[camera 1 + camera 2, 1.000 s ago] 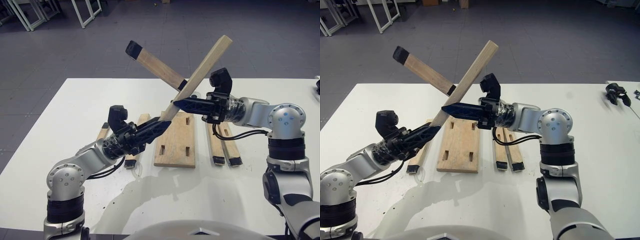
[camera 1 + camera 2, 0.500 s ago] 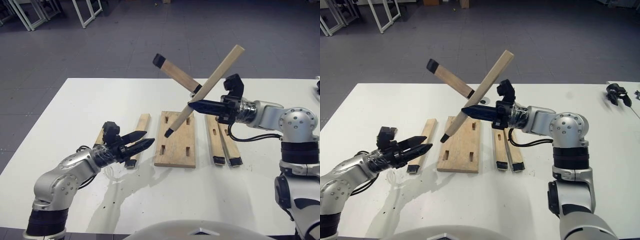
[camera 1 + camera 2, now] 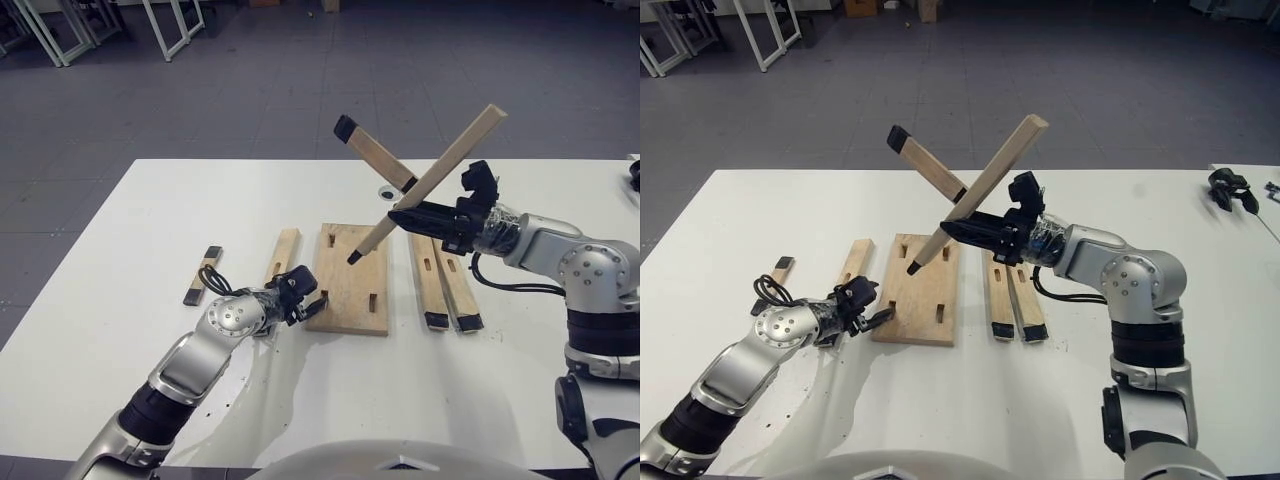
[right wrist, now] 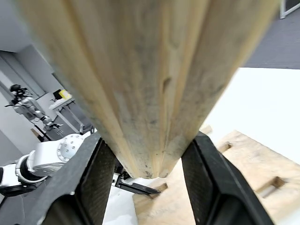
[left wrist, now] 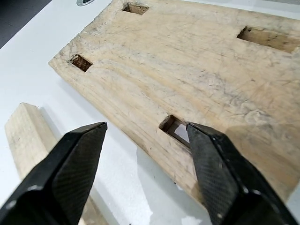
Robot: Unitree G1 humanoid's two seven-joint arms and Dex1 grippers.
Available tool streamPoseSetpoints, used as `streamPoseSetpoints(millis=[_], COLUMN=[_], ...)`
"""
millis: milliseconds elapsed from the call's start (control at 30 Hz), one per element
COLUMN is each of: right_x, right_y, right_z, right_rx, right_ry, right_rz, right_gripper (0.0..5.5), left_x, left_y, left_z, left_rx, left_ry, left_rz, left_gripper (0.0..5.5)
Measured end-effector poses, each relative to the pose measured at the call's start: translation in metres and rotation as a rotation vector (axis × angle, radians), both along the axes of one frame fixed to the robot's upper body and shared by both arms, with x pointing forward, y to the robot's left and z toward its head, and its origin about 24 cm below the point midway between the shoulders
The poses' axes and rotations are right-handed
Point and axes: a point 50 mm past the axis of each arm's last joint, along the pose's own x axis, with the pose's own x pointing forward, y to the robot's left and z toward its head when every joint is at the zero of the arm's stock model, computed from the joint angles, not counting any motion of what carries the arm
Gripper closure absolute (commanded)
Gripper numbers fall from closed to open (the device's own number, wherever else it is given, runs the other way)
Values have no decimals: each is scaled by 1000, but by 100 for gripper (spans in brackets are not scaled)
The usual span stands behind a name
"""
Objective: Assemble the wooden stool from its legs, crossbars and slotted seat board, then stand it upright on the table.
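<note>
Above the board (image 3: 350,298), right gripper (image 3: 402,214) clamps a leg with a crossbar joined to it; left gripper (image 5: 146,133), spread open, straddles the board edge. Pin board first, then lower leg squarely to slot (image 5: 174,129).

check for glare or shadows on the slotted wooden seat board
Left wrist view: pale wooden slotted seat board softly shadowed at lower right, no glare, soft shadow on the white table along its edge. Right wrist view: gripped light wooden leg, no glare.
</note>
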Motion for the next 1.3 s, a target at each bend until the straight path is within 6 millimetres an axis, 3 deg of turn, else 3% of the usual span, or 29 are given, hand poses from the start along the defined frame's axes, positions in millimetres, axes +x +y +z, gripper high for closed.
streamPoseSetpoints(millis=[167, 333, 700, 1067, 1300], right_x=[11, 17, 19, 52, 43], right_y=[0, 8, 10, 28, 19], right_z=[-3, -24, -49, -52, -48], right_rx=[-156, -259, -352, -447, -417], right_ry=[-117, -136, -126, -196, -137], right_rz=[-53, -1, 79, 175, 206], right_gripper=[349, 349, 349, 349, 349], left_x=[-11, -21, -20, -18, -17], left_y=[7, 20, 35, 36, 37], left_z=[7, 12, 13, 11, 10], left_rx=[81, 152, 141, 137, 129], left_ry=[38, 54, 64, 61, 56], left_rz=[-42, -139, -168, -189, -188], left_gripper=[236, 236, 236, 236, 236])
